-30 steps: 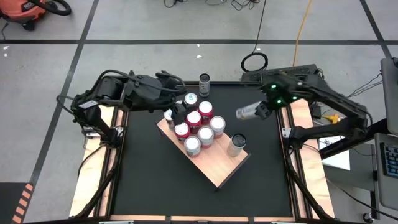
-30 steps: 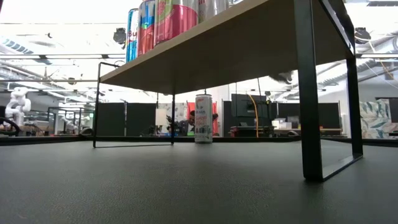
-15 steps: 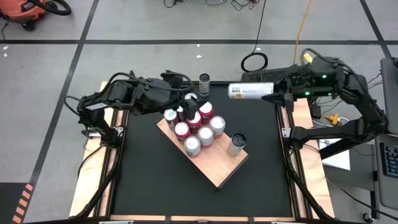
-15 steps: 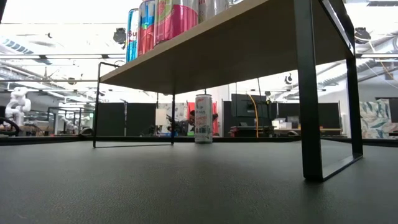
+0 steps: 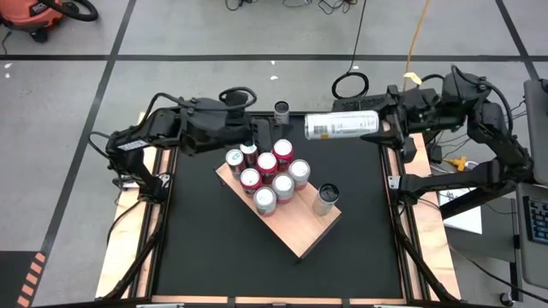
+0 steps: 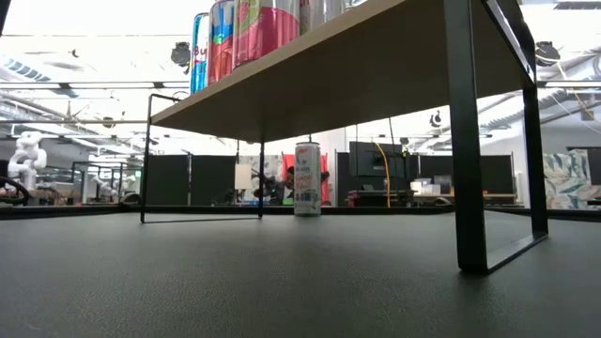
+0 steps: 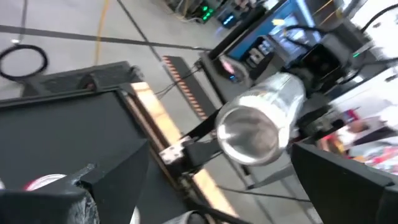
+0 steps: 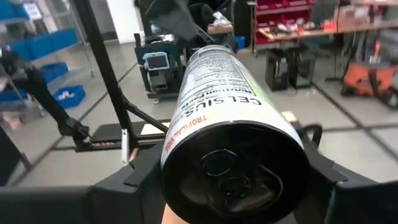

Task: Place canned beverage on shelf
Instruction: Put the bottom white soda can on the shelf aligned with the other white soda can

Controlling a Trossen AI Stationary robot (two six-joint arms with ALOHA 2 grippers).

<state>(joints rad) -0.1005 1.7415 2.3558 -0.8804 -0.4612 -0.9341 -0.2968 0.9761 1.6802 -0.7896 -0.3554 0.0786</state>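
Since the earlier frame, my right gripper has swung the silver can up and leftward; it now lies on its side in the air above the table's far edge, upper middle-right of the high view. Fingers clamp the can's top end, partly open around it (label reads CELSIUS in the right wrist view).

My left gripper sits upper left of centre, jaws spread wide, nothing held, at the far-left corner of the shelf, just beside the can cluster.

Shelf sits diagonally mid-table: cluster of upright cans on its upper-left half, one lone dark-topped can toward the right edge.

Another can stands on the table by the far edge; low view shows it upright beyond the shelf's underside.
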